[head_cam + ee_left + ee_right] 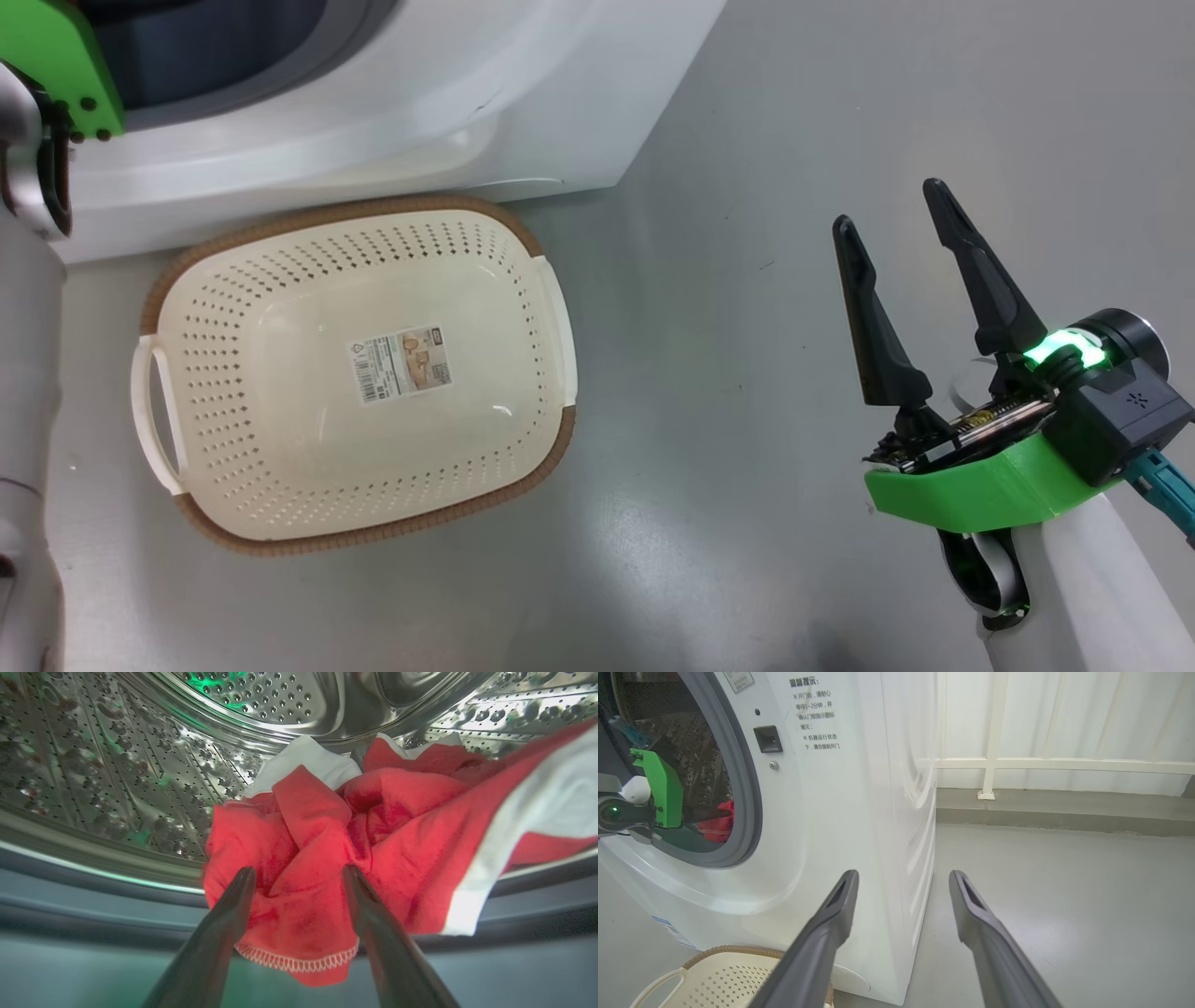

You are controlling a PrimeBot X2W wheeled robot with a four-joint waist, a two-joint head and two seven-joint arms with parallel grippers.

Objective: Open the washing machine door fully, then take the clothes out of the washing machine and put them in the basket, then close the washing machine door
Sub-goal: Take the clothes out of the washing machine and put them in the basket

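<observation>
Fig. (L-wrist view): your left hand (299, 871) sits at the mouth of the washing machine (859, 788), fingers spread wide w/ nothing pinched, one either side of a red fold. The clothes (327, 849) lie bunched low in the steel drum (117, 765), front edge spilling over the lip, stitched hem (299, 963) hanging toward you. Expect light, limp, non-fragile fabric: it'll likely drape, stretch & trail rather than lift as one piece, and may snag the lip or drag a second garment along. Best hold, by judgement: the thick crumpled fold between the fingers, not the thin hem or the white panel, which could slip out. Head view: right hand (889, 205) hangs wide apart & empty over the floor (747, 420), near the basket (233, 308), which stands empty just in front of the machine.
</observation>
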